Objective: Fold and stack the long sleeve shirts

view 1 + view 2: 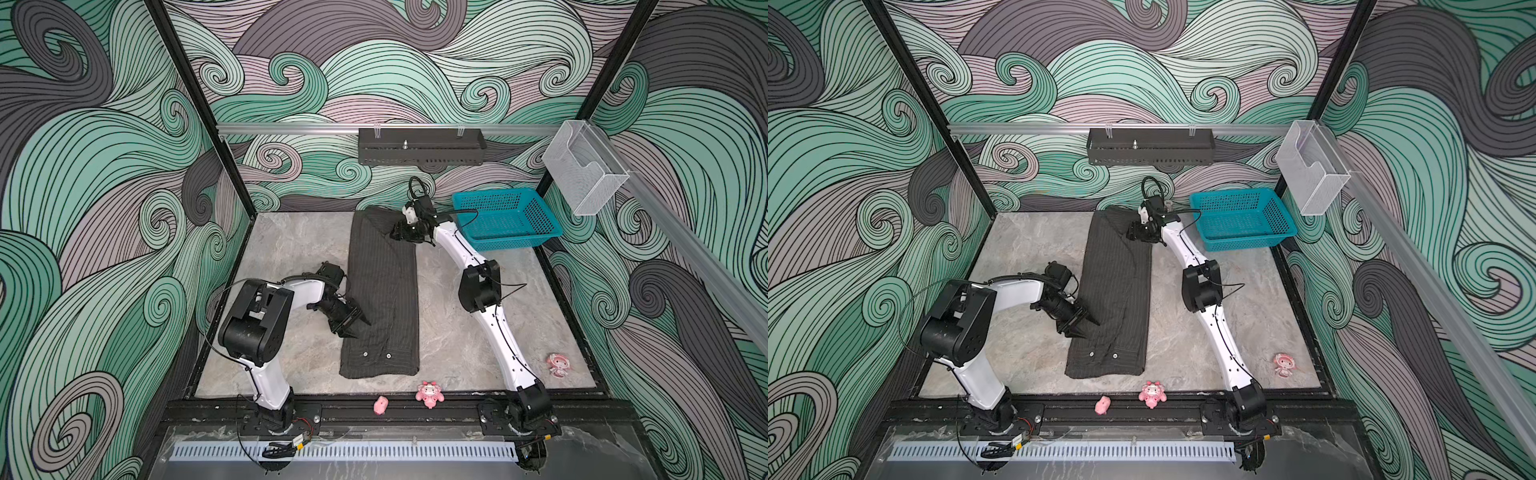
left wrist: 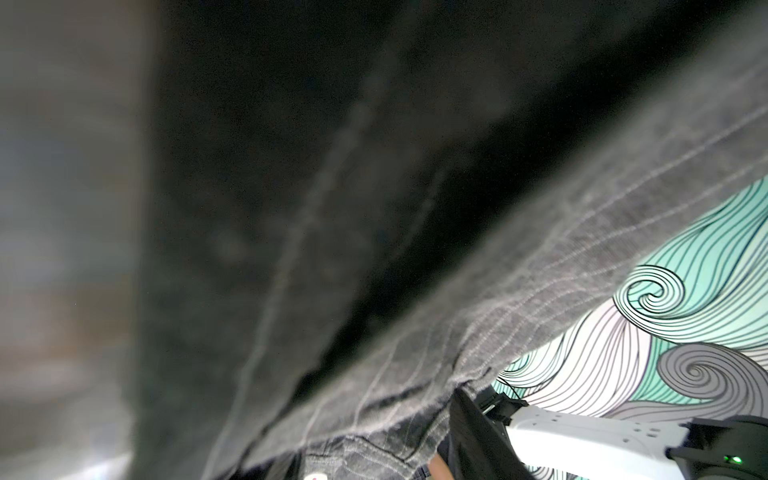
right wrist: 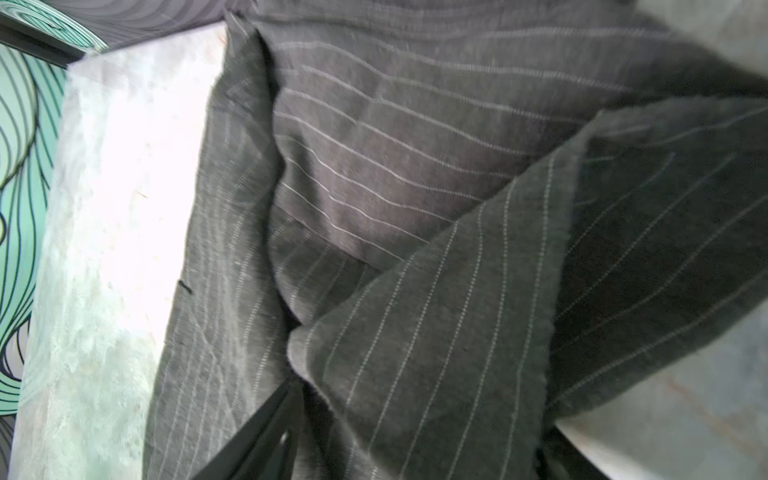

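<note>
The long sleeve shirt (image 1: 382,291) (image 1: 1115,286) is dark charcoal with pale pinstripes. It lies folded into a long narrow strip down the middle of the grey table (image 1: 291,249), with two light buttons near its front end. My left gripper (image 1: 358,328) (image 1: 1089,328) is at the strip's left edge near the front, fingers apart on the cloth edge. In the left wrist view, blurred shirt cloth (image 2: 540,291) hangs close over the lens. My right gripper (image 1: 395,236) (image 1: 1130,233) is at the strip's far right corner. There both fingers show, one on each side of a raised flap of cloth (image 3: 415,332).
A teal plastic basket (image 1: 507,216) stands at the back right, just behind my right arm. Pink toys lie at the front edge (image 1: 429,394) (image 1: 380,405) and at the right (image 1: 557,364). A black rack (image 1: 422,146) and a clear holder (image 1: 586,170) hang on the walls.
</note>
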Controlling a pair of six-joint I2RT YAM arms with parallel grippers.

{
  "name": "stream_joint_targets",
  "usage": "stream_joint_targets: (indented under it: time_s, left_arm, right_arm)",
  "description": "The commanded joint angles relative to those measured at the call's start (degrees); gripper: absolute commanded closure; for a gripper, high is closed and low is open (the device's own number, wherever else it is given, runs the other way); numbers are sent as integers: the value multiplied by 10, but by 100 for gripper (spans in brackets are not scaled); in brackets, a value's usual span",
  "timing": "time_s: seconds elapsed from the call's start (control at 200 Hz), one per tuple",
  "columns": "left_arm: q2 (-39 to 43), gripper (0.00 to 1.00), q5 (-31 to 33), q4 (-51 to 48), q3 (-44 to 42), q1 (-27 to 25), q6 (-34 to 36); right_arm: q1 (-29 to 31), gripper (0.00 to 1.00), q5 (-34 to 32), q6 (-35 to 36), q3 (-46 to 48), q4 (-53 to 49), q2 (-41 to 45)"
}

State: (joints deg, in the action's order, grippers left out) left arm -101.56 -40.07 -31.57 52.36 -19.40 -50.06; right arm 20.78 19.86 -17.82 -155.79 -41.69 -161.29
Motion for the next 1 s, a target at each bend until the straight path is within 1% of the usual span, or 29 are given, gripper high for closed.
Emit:
stream_joint_targets:
  time_s: [0.0, 0.095, 0.175, 0.24, 0.275, 0.4, 0.47, 0.575, 0.685, 0.755, 0.826, 0.911, 0.996]
  left_arm:
    - [1, 40, 91, 76, -23, -17, -27]
    - [73, 37, 119, 38, -19, -17, -19]
    - [144, 34, 161, -23, -8, -16, 4]
    - [196, 33, 196, -69, -2, -16, 22]
    - [239, 33, 215, -91, -1, -16, 27]
    - [331, 32, 248, -141, -25, -16, 44]
    - [370, 31, 243, -153, -58, -15, 42]
    - [419, 31, 214, -147, -126, -16, 22]
    - [486, 31, 182, -118, -203, -17, -13]
    - [531, 31, 177, -113, -240, -19, -37]
    - [572, 31, 172, -113, -272, -21, -58]
    - [606, 31, 165, -110, -305, -25, -78]
    - [623, 36, 148, -86, -341, -27, -98]
  right_arm:
    - [-7, 26, -17, 2, 0, 9, 43]
    - [-11, 23, -45, 0, 56, -15, 116]
    - [-14, 22, -72, -19, 151, -29, 203]
    - [-14, 22, -83, -32, 246, -29, 282]
    - [-13, 22, -89, -38, 297, -29, 324]
    - [0, 24, -92, -71, 494, -16, 478]
    - [18, 26, -92, -99, 610, 6, 565]
    - [56, 26, -80, -160, 781, 37, 690]
    - [119, 27, -100, -228, 938, 69, 810]
    - [159, 27, -107, -283, 1026, 93, 875]
    - [196, 27, -111, -331, 1096, 116, 925]
    - [232, 27, -111, -379, 1164, 146, 961]
    - [260, 27, -99, -417, 1216, 191, 973]
